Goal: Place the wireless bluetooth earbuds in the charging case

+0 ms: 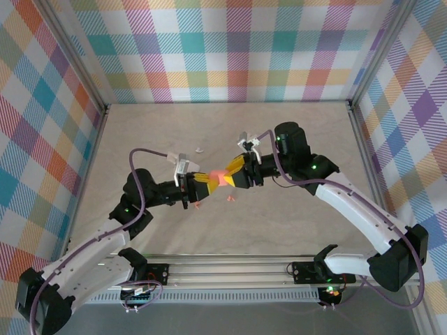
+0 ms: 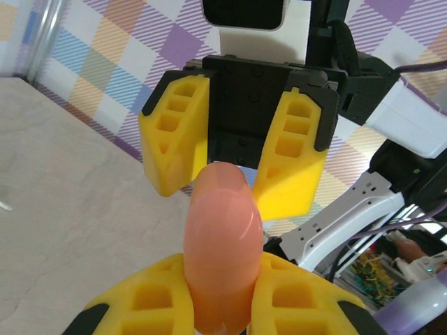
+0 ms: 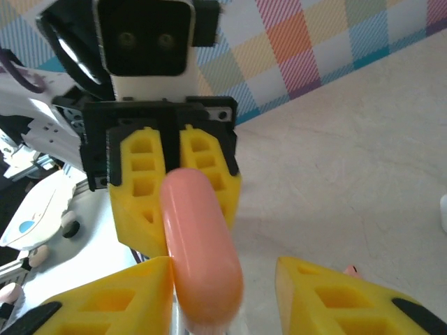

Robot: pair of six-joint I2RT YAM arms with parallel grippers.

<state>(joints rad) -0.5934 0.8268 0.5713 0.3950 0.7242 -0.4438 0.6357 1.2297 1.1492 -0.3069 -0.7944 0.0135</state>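
Observation:
A salmon-pink pebble-shaped charging case (image 1: 218, 179) hangs above the table's middle, lid closed. My left gripper (image 1: 204, 183) is shut on one end of the case (image 2: 222, 244), with its fingers (image 2: 147, 300) pressed to both sides. My right gripper (image 1: 235, 174) faces it from the other side, open. The case (image 3: 199, 237) sits between the right gripper's spread fingers (image 3: 335, 300), touching the left one. Two small pink earbuds (image 1: 228, 198) (image 1: 198, 204) lie on the table below the grippers. A white earbud (image 1: 199, 149) lies farther back.
The pale tabletop (image 1: 301, 111) is walled by checked cloth panels (image 1: 223, 49) on three sides. A metal rail (image 1: 230, 269) runs along the near edge between the arm bases. A pink earbud (image 3: 351, 269) peeks beside the right finger.

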